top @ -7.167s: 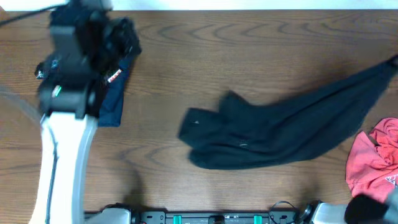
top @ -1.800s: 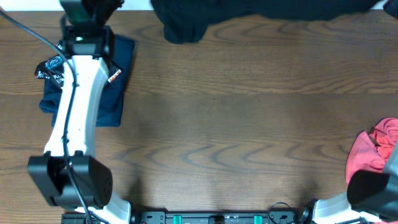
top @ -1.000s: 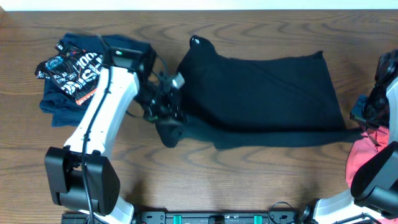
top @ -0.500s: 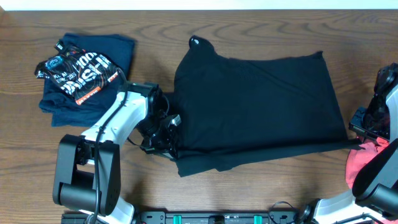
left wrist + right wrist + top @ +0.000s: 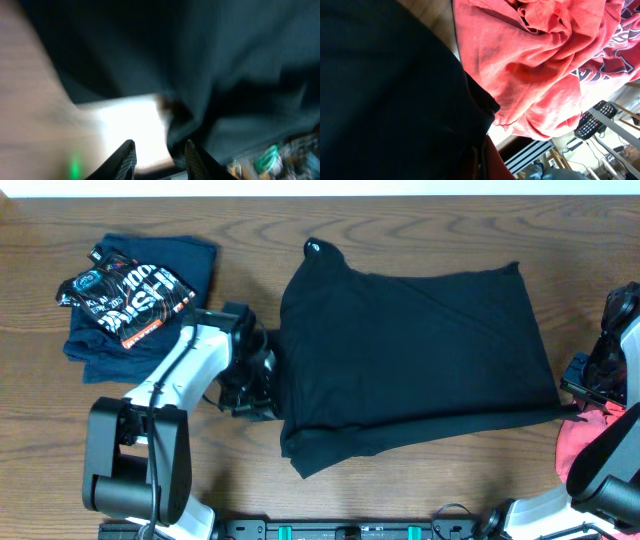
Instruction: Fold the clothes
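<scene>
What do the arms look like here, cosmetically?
Both have the same build: white links with black joint housings. The left arm has a thin black cable running along it, and its fingers are black and tapered. The right arm is mostly cropped by the frame edge.

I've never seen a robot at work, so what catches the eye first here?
A large black garment lies spread across the middle of the wooden table, a white robot arm reaching to its left edge. A folded navy printed shirt sits at the far left, and a crumpled red garment at the right edge.
</scene>
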Robot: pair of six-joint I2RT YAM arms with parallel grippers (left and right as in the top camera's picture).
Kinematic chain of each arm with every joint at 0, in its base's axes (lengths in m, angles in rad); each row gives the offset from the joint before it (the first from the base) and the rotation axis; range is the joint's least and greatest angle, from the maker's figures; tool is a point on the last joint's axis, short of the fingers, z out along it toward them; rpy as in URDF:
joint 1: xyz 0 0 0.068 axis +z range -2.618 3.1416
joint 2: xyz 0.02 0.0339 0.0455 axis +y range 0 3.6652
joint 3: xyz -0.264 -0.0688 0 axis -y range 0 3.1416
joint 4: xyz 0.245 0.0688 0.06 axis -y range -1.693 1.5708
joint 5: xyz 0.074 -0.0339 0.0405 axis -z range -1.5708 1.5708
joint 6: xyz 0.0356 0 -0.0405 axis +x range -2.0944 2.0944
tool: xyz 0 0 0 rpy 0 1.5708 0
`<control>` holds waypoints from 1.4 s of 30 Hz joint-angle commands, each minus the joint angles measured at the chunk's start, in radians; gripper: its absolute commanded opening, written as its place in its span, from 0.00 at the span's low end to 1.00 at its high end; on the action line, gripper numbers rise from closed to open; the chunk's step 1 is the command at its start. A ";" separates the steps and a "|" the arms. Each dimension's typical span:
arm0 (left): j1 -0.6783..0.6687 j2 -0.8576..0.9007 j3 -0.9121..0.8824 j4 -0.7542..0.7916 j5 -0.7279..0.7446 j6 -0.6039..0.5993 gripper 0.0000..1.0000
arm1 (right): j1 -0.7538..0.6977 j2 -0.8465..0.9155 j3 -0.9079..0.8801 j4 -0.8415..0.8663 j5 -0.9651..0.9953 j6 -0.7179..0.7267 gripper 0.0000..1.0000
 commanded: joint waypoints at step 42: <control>0.053 0.243 0.076 0.864 -0.297 -0.053 0.13 | 0.033 -0.002 -0.001 0.088 -0.139 0.015 0.01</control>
